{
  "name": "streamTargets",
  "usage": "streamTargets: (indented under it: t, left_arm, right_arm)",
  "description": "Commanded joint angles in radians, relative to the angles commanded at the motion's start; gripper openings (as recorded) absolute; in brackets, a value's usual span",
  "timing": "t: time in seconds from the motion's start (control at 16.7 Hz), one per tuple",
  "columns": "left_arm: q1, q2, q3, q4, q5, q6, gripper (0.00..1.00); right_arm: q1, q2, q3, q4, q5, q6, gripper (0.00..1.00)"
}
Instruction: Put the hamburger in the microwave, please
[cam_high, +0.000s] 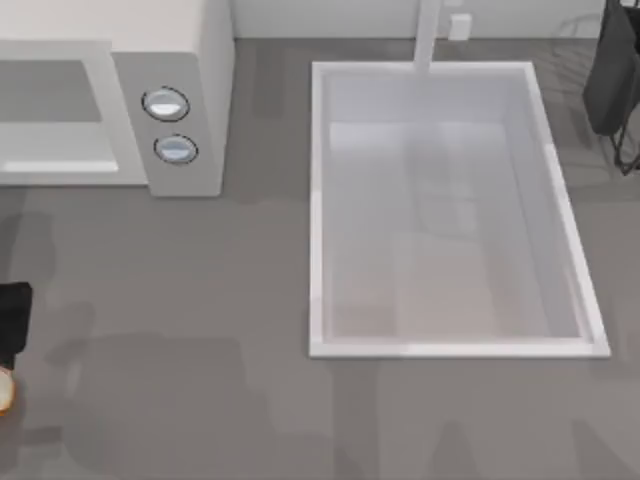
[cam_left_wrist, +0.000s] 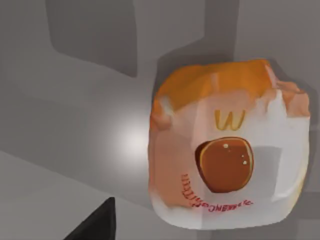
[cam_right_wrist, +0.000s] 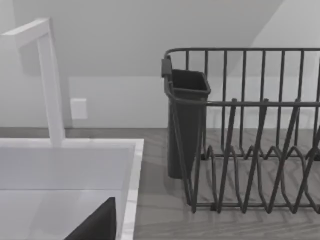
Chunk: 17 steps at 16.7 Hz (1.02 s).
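The hamburger (cam_left_wrist: 227, 150) is a tan-orange bun in a white wrapper with a reddish-brown patch. It lies on the grey table right under my left wrist camera. From above, a sliver of the hamburger (cam_high: 4, 388) shows at the table's left edge, just below my left gripper (cam_high: 12, 312). A black tip of the left gripper (cam_left_wrist: 95, 225) sits beside the bun, apart from it. The microwave (cam_high: 190, 60) stands at the back left, its grey cavity (cam_high: 50, 95) facing forward beside two round knobs (cam_high: 166, 104). My right gripper (cam_right_wrist: 95, 225) is out of sight from above.
A white sink basin (cam_high: 318, 210) fills the middle and right of the table, with a white faucet (cam_high: 428, 35) behind it. A dark wire dish rack (cam_right_wrist: 250, 135) with a cutlery holder (cam_high: 612, 75) stands at the back right. Bare grey tabletop runs along the front.
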Motion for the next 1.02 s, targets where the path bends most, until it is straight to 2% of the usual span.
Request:
streamTargets:
  t: [0.18,0.6,0.9,1.02]
  left_arm:
    - [0.002,0.023,-0.022,0.039,0.000,-0.001,1.00]
    - [0.005,0.172,-0.161,0.336,0.000,0.003,1.00]
    - [0.005,0.189,-0.176,0.362,0.000,0.003,1.00]
    - [0.005,0.189,-0.176,0.362,0.000,0.003,0.85]
  right_arm:
    - [0.000,0.000,0.000,0.000,0.000,0.000,1.00]
    - [0.000,0.000,0.000,0.000,0.000,0.000,1.00]
    - [0.000,0.000,0.000,0.000,0.000,0.000,1.00]
    - [0.000,0.000,0.000,0.000,0.000,0.000,1.00]
